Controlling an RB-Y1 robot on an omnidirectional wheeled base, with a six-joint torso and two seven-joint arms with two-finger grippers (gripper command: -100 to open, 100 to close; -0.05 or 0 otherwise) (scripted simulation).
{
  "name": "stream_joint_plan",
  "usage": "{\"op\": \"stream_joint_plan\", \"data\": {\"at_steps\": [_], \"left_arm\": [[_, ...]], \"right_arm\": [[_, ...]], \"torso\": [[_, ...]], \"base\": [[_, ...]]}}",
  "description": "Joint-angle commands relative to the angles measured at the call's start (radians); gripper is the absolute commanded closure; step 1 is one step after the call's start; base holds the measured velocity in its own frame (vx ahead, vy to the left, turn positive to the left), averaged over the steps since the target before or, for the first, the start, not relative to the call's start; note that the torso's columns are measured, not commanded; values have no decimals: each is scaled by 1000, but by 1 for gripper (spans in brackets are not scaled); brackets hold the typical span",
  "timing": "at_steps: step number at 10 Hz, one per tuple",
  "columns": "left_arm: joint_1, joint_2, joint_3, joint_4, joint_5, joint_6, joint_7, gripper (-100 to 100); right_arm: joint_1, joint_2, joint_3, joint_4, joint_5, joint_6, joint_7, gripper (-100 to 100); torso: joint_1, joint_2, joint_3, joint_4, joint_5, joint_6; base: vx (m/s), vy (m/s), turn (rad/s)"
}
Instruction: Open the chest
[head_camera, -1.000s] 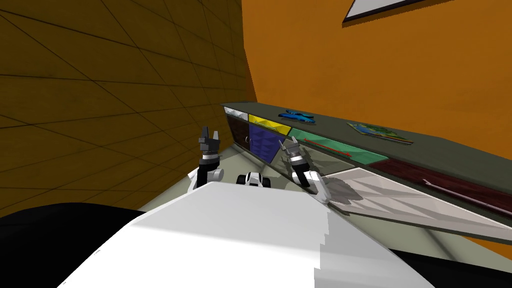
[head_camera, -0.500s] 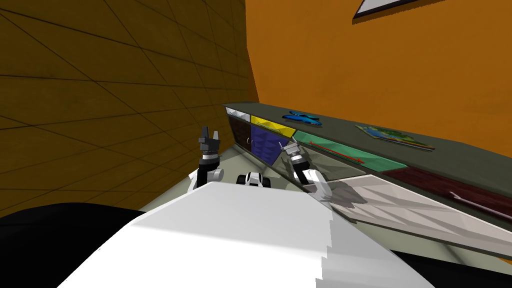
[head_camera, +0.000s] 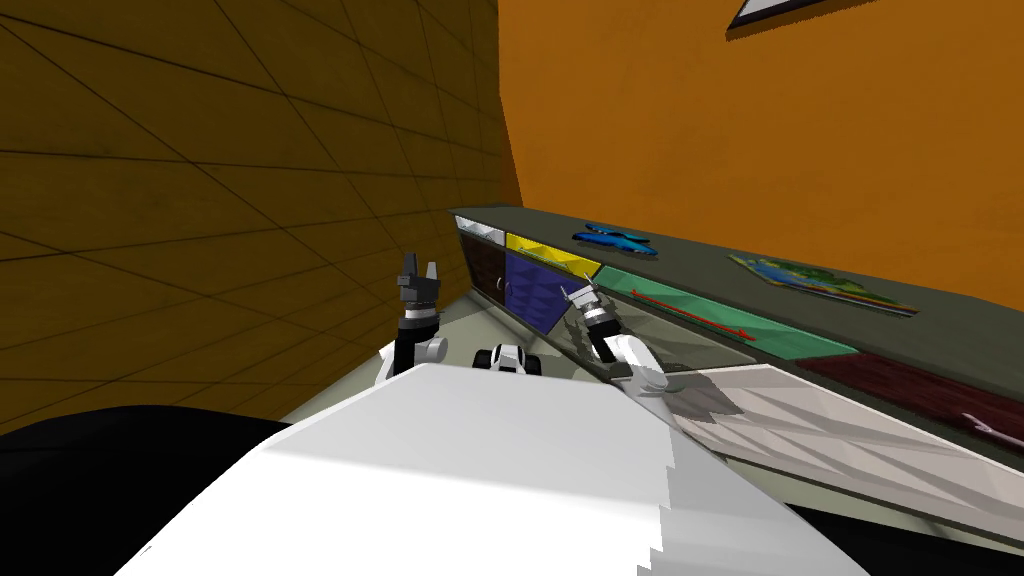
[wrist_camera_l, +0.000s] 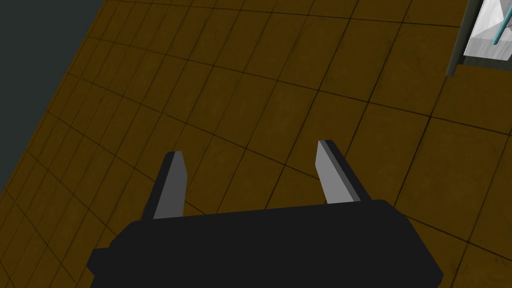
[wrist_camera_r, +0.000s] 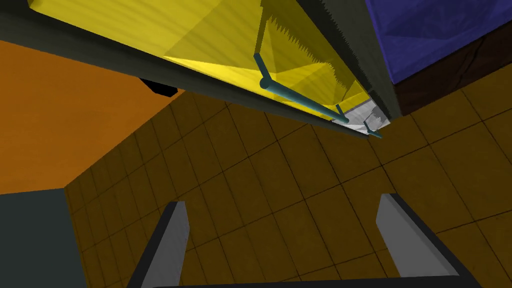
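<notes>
The left gripper (head_camera: 418, 272) is raised to the left of the chest (head_camera: 690, 268), fingers spread wide with nothing between them, looking at the brown tiled wall (wrist_camera_l: 240, 90); I take it to be idle. The right gripper (wrist_camera_r: 282, 201) is the working one. It is close to the face of the chest, fingers likewise parted and empty. At my right a white front (head_camera: 850, 420) seems to stand out from the row, but I cannot tell whether it is pulled. Ahead of the right fingertips, near but apart, lies the yellow front (wrist_camera_r: 215, 45) with a thin teal handle (wrist_camera_r: 300, 97) along it, and a blue front (wrist_camera_r: 440, 35) sits beside it. A green front (head_camera: 700, 305) follows in the row. The chest is a long low unit against the orange wall (head_camera: 750, 130), with a blue thing (head_camera: 612, 238) lying on its top. I judge the task to be at the approach: no handle is gripped, so closing on one and pulling are both left to do.
</notes>
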Motion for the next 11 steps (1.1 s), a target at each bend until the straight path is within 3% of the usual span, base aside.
{"op": "stream_joint_plan", "data": {"at_steps": [1, 9, 10, 11], "left_arm": [[0, 0, 0, 0, 0, 0, 0, 0], [0, 0, 0, 0, 0, 0, 0, 0], [0, 0, 0, 0, 0, 0, 0, 0], [0, 0, 0, 0, 0, 0, 0, 0]], "right_arm": [[-10, -21, -7, 25, 60, 14, 57, -100], [-54, -115, -17, 99, 263, 78, 239, -100], [-50, -109, -20, 94, 247, 70, 223, -100], [-56, -141, -36, 99, 235, 67, 208, -100]], "torso": [[0, -1, -1, 0, 0, 0], [-1, 2, 1, 0, 0, 0], [-1, 1, 1, 0, 0, 0], [-1, 2, 1, 1, 0, 0]], "base": [[60, 33, 13], [57, 35, 32], [25, 8, 7], [96, 46, -5]]}}
